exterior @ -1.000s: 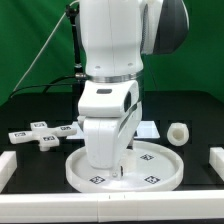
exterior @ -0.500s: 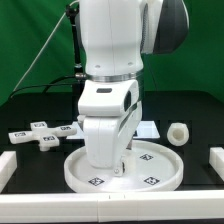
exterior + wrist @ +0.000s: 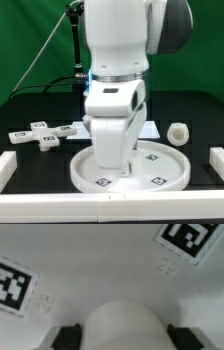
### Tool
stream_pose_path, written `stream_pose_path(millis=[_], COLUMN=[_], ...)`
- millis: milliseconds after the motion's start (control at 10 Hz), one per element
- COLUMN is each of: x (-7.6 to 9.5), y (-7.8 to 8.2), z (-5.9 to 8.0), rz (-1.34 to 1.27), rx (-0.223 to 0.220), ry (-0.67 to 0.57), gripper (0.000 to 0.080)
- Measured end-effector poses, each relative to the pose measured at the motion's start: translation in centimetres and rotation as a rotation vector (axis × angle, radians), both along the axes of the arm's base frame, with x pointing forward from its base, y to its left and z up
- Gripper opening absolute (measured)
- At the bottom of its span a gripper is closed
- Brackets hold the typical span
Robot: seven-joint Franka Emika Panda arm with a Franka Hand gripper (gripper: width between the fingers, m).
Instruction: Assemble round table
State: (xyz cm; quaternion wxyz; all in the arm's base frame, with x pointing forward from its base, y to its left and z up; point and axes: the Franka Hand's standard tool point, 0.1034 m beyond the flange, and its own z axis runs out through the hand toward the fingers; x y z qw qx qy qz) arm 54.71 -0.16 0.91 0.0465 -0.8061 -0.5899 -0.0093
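The large round disc [image 3: 160, 165] lies flat at the table's front, tags on its face. My gripper [image 3: 116, 170] reaches down onto its middle, mostly hidden under the white hand. In the wrist view the disc's central hub [image 3: 122, 324] rises between the two black fingers [image 3: 67, 336], which press on its sides: the gripper [image 3: 122, 337] is shut on the hub. The disc's face [image 3: 100, 263] fills that view, with two tags [image 3: 190, 238] on it. The short cylinder leg [image 3: 178, 133] lies on its side to the exterior view's right. The cross-shaped foot [image 3: 42, 133] lies to its left.
The marker board [image 3: 149, 129] lies behind the disc, partly covered by the arm. White rails sit at the front left [image 3: 6, 166] and front right [image 3: 216, 160] corners. A green backdrop closes the far side.
The fingers have closed on the hub. Arm and disc have shifted slightly toward the exterior view's right.
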Motion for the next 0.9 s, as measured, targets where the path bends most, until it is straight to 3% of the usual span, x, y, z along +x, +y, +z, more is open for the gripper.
stream_pose_path(millis=[200,500,900], x=[1.0,1.1,1.1], y=[1.8,3.7,3.7], z=[0.0,0.0,0.0], rz=[0.019,0.015,0.014], rx=[0.012,0.015,0.014], ry=[-0.011,-0.01,-0.01], gripper=[0.0412,0.0412,0.0412])
